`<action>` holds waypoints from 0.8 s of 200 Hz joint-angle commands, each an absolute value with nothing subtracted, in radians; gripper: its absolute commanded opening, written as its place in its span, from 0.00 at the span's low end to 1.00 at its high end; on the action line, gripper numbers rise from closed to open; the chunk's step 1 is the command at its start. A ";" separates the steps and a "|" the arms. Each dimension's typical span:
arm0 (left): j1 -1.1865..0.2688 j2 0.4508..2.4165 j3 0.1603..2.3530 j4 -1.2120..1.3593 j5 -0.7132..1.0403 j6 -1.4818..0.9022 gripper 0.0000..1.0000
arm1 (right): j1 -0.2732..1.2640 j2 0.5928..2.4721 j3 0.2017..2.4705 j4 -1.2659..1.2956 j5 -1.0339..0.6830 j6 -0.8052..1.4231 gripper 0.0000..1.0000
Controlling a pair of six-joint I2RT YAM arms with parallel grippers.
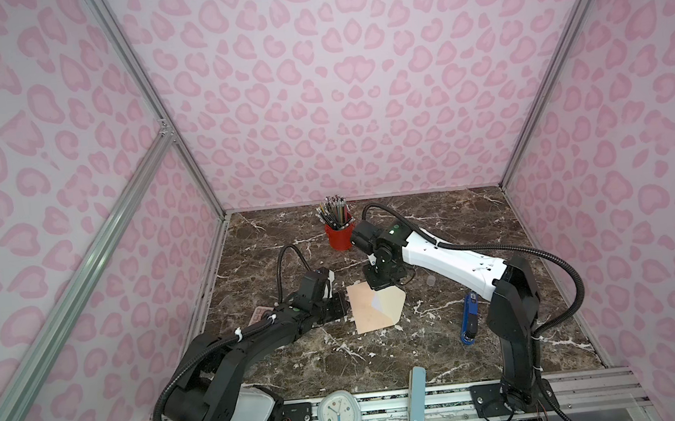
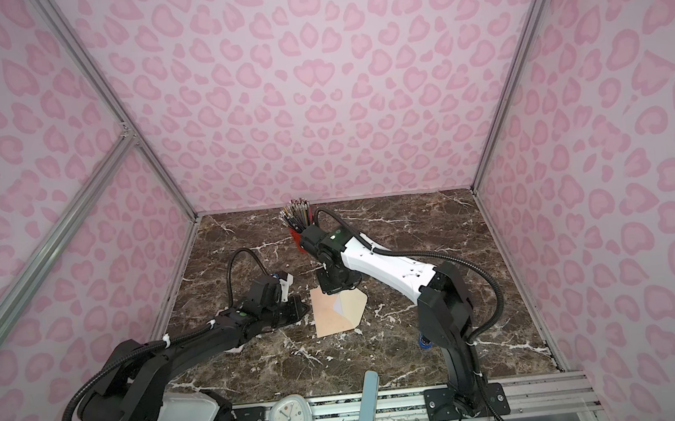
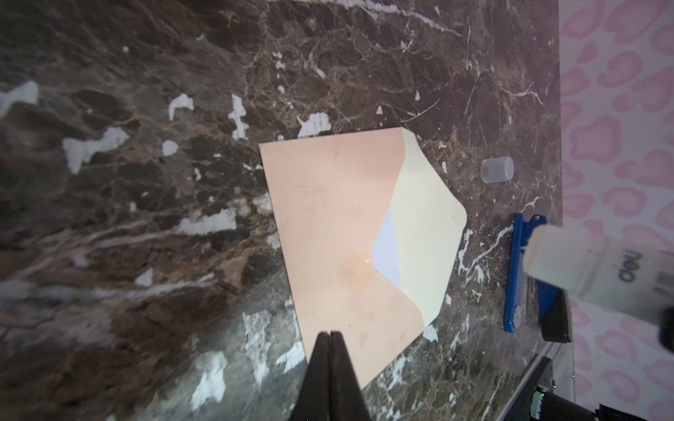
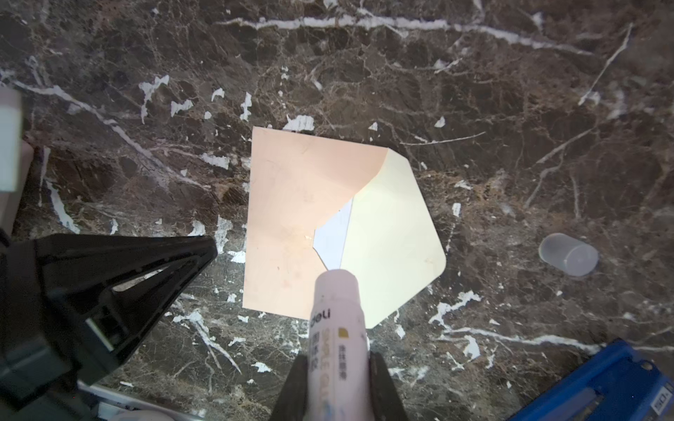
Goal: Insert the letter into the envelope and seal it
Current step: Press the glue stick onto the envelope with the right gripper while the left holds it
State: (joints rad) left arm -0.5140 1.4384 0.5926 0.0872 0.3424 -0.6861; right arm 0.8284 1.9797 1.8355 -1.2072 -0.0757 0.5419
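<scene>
Peach envelope (image 3: 328, 226), flap (image 3: 426, 233) open, left fingers (image 3: 321, 364) closed beside edge

Both arms are chunky, black-jointed things. The right arm (image 1: 449, 262) has a white forearm shell dotted with tiny dark screw holes. The left arm (image 1: 263, 336) is nearly all black, with a white casing at its base. Each has a black ribbed hose (image 1: 581, 288) and a green light (image 1: 395, 228). White ties (image 1: 238, 334) sit on the left's cable. The left gripper (image 3: 330, 333) has plain black wedge fingers.

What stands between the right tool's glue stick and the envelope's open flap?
Nothing visible. The glue stick in the right tool points at the bare cream flap of the envelope; the clear cap and shut left tool sit aside.
</scene>
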 commanded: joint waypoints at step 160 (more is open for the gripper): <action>-0.443 1.784 0.780 0.156 0.505 -0.619 0.03 | 0.857 2.232 2.102 -1.413 -0.193 0.584 0.00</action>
